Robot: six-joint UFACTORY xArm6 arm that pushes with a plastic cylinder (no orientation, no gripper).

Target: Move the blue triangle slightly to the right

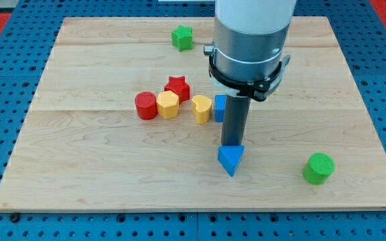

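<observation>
The blue triangle (pixel 230 160) lies on the wooden board (pixel 79 167), a little right of centre and toward the view's bottom. My tip (pixel 231 144) stands right at the triangle's top edge, touching it or nearly so. The dark rod rises from there into the arm's grey and white body at the view's top.
A row of blocks sits left of the rod: red cylinder (pixel 145 106), yellow hexagon-like block (pixel 168 104), red star (pixel 177 86), yellow heart (pixel 202 108), blue block (pixel 219 108) partly behind the rod. A green star (pixel 182 37) is at the top, a green cylinder (pixel 319 168) at lower right.
</observation>
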